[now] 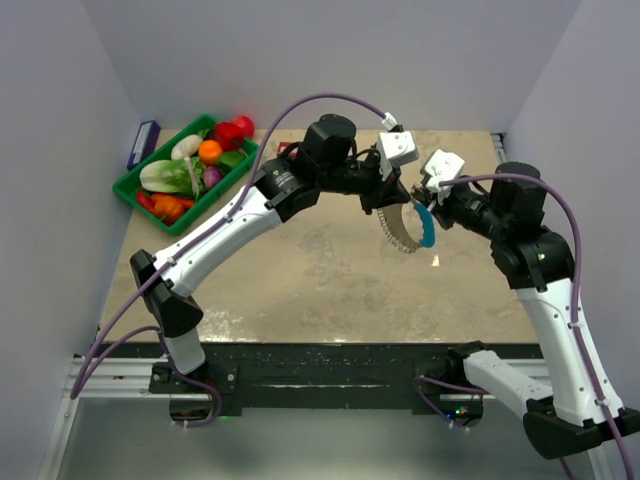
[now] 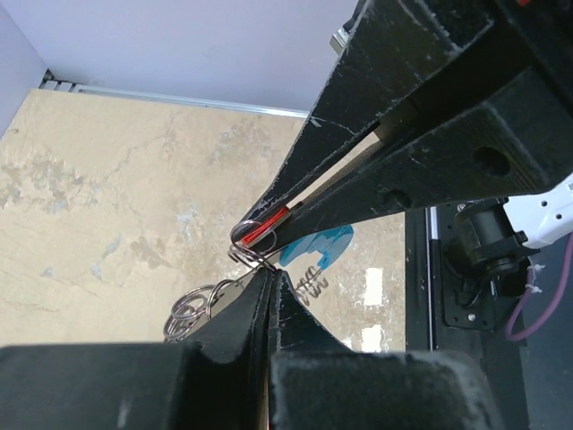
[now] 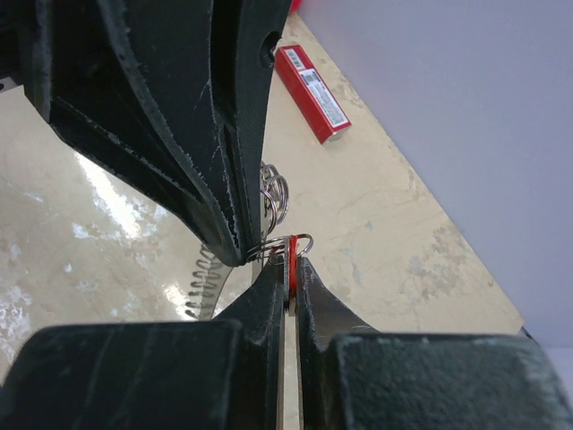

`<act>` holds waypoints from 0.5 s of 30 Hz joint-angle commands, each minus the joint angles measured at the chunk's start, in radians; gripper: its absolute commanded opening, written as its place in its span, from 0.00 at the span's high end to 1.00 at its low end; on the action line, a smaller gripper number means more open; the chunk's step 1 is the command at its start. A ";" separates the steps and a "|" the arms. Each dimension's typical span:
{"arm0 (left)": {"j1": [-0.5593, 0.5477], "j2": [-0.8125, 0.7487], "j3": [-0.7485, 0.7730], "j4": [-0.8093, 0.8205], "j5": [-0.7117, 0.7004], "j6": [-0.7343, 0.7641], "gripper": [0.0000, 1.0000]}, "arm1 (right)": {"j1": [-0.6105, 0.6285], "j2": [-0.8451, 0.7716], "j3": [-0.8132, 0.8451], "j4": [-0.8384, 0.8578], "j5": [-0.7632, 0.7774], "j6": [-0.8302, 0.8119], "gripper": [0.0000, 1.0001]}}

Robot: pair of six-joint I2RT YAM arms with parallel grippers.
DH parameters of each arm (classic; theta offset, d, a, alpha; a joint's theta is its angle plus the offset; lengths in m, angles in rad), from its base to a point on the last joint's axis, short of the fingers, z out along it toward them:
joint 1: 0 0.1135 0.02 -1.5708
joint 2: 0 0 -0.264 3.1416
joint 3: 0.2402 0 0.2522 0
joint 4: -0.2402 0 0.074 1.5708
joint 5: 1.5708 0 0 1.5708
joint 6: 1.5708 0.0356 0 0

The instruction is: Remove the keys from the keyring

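While the left gripper (image 2: 270, 276) clamps the keyring (image 1: 402, 236), the right gripper (image 3: 291, 270), just toward frame right, pinches the red key (image 3: 291, 253).

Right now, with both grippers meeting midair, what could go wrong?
The right gripper pinches the red key only at its fingertips, so a pull may slip it free. The left gripper almost touches the right one; they may collide. The keyring hangs above the table and could drop.

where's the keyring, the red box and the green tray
keyring (image 1: 427, 226): top view, blue curved section
red box (image 3: 311, 92): right wrist view, top face
green tray (image 1: 160, 150): top view, far-left rim
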 commanded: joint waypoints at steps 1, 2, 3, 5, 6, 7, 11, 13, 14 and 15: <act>-0.003 -0.006 -0.010 0.067 0.014 -0.040 1.00 | 0.002 -0.012 0.061 -0.029 -0.012 -0.087 1.00; -0.002 -0.007 -0.012 0.069 0.002 -0.043 1.00 | 0.004 -0.012 0.069 -0.040 -0.012 -0.096 1.00; -0.002 -0.007 -0.012 0.070 -0.002 -0.045 1.00 | 0.004 -0.013 0.073 -0.041 -0.013 -0.105 1.00; 0.004 -0.009 -0.018 0.073 -0.005 -0.049 1.00 | 0.002 -0.014 0.084 -0.056 -0.018 -0.119 1.00; 0.004 -0.009 -0.019 0.075 -0.006 -0.053 1.00 | 0.004 -0.012 0.088 -0.064 -0.019 -0.133 1.00; 0.006 -0.012 -0.019 0.075 -0.006 -0.053 1.00 | 0.004 -0.015 0.099 -0.070 -0.021 -0.141 1.00; 0.010 -0.018 -0.021 0.078 -0.018 -0.060 1.00 | 0.004 -0.020 0.131 -0.164 -0.052 -0.208 1.00; 0.012 -0.021 -0.021 0.079 -0.021 -0.062 1.00 | 0.002 -0.021 0.138 -0.188 -0.049 -0.251 1.00; 0.013 -0.021 -0.021 0.081 -0.028 -0.066 1.00 | 0.004 -0.023 0.135 -0.208 -0.047 -0.277 1.00; 0.013 -0.021 -0.021 0.081 -0.027 -0.068 1.00 | 0.002 -0.024 0.132 -0.216 -0.045 -0.289 1.00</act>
